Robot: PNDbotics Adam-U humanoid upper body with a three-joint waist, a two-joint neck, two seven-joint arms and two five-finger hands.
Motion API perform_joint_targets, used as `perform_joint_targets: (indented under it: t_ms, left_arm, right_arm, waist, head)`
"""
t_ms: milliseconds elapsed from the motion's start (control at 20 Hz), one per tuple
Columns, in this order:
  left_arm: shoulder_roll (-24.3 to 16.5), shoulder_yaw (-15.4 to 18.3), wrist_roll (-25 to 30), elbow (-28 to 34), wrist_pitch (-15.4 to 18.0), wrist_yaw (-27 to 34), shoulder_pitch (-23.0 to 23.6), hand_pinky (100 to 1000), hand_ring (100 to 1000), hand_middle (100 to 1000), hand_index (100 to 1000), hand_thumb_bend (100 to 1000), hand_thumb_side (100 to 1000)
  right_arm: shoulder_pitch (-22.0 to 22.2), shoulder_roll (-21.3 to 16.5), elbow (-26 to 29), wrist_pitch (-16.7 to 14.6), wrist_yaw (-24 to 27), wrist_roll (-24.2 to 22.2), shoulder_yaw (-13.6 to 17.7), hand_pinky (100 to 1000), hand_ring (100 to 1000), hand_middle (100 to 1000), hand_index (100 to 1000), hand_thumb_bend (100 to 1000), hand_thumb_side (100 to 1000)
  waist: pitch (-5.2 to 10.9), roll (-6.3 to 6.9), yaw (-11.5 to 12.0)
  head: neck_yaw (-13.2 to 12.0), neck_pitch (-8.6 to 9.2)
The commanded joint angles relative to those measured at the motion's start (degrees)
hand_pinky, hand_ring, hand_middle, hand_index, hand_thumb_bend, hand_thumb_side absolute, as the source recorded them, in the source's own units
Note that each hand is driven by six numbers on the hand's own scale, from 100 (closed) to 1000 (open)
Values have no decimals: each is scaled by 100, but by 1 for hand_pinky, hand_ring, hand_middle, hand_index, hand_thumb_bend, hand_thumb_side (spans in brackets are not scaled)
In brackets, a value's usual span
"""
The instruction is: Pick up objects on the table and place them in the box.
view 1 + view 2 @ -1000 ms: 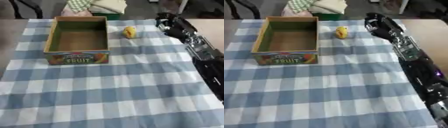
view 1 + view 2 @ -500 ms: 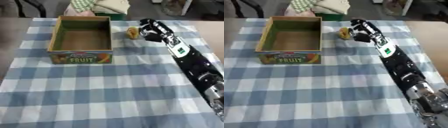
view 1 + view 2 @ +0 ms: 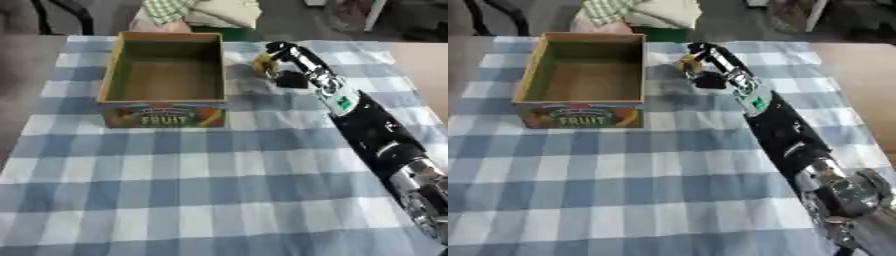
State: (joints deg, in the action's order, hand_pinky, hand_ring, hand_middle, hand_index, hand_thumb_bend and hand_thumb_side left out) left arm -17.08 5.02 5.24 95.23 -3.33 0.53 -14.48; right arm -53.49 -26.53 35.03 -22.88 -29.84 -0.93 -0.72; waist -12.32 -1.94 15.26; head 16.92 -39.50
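An open cardboard box [image 3: 163, 80] with "FRUIT" printed on its front stands on the checked cloth at the back left; nothing shows inside it. Just right of the box lies a small yellow object [image 3: 261, 63]. My right hand [image 3: 287, 64] reaches in along the black and silver arm from the lower right. It sits against the object's right side, with fingers curled over it and the thumb below. Most of the object shows past the hand, and it still looks to be resting on the cloth. My left hand shows in neither view.
The blue and white checked cloth [image 3: 175, 190] covers the table. Bare wood [image 3: 424, 65] shows at the far right. Folded cloths [image 3: 214, 10] lie beyond the far edge behind the box. My right forearm [image 3: 376, 135] crosses the right side of the cloth.
My right hand has moved left from the cloth's right edge to the yellow object and curled round it. The camera shifted slightly. Box and object kept their places.
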Motion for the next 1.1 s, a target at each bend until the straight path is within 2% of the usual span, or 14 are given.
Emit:
perform_joint_targets:
  t_ms: [50, 400, 850, 1000, 1100]
  left_arm:
    - [-59, -5, 22, 63, 4, 2, -61, 731, 613, 521, 608, 499, 449]
    - [-64, -11, 31, 62, 9, 1, -59, 731, 613, 521, 608, 497, 450]
    - [-65, -14, 39, 55, 20, 13, -44, 732, 614, 522, 608, 496, 449]
    - [-66, -15, 43, 52, 22, 12, -39, 732, 614, 522, 608, 495, 450]
    - [-66, -13, 43, 52, 23, 13, -38, 732, 614, 522, 608, 494, 450]
  right_arm:
    - [-159, -113, 110, 19, -583, 413, 37, 923, 876, 847, 921, 146, 297]
    - [-192, -118, -120, 182, -1183, 773, 118, 924, 880, 850, 920, 160, 310]
    - [-159, -138, -505, 401, -1379, 1024, 198, 916, 866, 841, 917, 150, 325]
    - [-153, -135, -533, 414, -1389, 1041, 195, 901, 834, 794, 899, 127, 293]
    - [-152, -131, -526, 425, -1410, 1044, 188, 879, 798, 716, 864, 100, 226]
  waist:
    - [85, 10, 15]
    - [78, 8, 115]
    - [53, 29, 204]
    - [54, 35, 214]
    - [56, 36, 218]
  head:
    - [31, 80]
    - [64, 115]
    - [108, 154]
    - [120, 158]
    - [129, 163]
